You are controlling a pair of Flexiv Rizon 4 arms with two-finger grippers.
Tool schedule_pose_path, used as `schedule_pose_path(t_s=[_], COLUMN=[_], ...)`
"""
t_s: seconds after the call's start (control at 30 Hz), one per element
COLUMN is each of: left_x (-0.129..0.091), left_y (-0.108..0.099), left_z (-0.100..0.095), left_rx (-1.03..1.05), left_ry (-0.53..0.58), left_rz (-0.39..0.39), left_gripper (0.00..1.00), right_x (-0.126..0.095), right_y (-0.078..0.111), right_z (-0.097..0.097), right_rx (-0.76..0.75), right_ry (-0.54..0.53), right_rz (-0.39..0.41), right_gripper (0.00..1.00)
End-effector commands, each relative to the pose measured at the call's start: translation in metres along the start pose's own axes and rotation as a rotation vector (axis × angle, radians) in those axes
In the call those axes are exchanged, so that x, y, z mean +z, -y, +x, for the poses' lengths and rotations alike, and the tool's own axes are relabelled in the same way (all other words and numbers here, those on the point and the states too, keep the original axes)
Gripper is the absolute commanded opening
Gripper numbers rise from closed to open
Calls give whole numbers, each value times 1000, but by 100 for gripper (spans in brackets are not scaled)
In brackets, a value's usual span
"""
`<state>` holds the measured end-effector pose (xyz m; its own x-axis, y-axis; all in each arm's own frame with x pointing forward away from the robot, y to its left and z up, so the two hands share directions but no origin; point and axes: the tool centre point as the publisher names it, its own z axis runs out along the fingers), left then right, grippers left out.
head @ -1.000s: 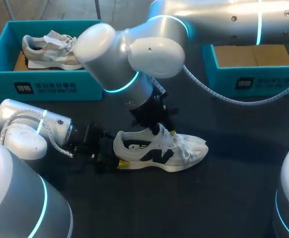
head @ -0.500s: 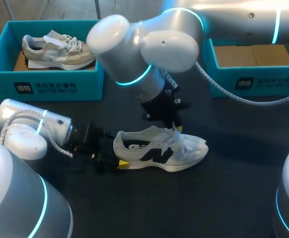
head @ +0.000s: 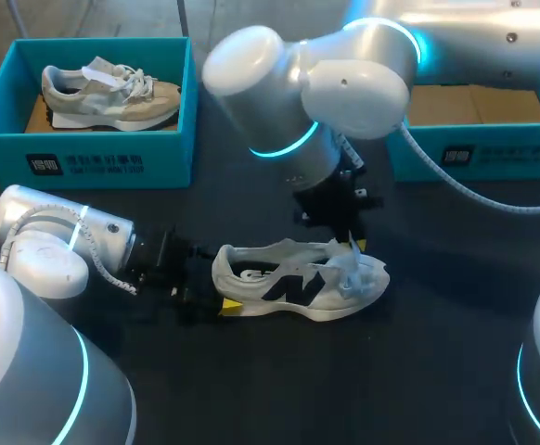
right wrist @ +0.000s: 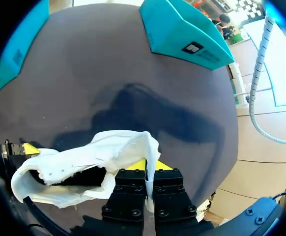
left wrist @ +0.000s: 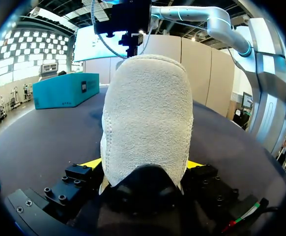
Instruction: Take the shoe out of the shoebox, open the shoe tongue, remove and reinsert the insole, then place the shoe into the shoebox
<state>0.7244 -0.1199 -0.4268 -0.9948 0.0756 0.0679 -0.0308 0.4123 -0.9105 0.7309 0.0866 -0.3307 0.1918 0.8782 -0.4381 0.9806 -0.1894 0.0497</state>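
At the table's far left corner a teal box holds a second shoe, untouched. Nearer the front edge, the left tool stays clenched on the heel of the white shoe, which rests on its sole around the table's middle. The right tool, clamped on the tongue, has travelled from above the collar toward the toe over the last second. It has dragged the tongue forward over the laces. The mouth gapes wider, so opening the tongue looks nearly done and the insole comes next. The empty shoebox sits at the far right corner. The insole shows through the opening of the shoe, and the heel hides most of the left tool's fingers in its wrist view.
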Motion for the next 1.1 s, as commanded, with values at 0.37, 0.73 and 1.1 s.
schedule_pose_path(t_s=[0.37, 0.73, 1.1], left_x=[1, 1, 1], left_y=[-5, -5, -5], left_z=[1, 1, 1], left_rx=[0, 0, 0], left_ry=[-1, -1, -1], left_rz=[-4, -4, -4], left_gripper=[0, 0, 0], right_x=[39, 24, -16], right_y=[1, 8, 1], right_z=[5, -3, -4], right_rx=[163, 200, 185], right_ry=[-2, 5, -32], right_rz=[50, 31, -73], right_gripper=[100, 100, 100])
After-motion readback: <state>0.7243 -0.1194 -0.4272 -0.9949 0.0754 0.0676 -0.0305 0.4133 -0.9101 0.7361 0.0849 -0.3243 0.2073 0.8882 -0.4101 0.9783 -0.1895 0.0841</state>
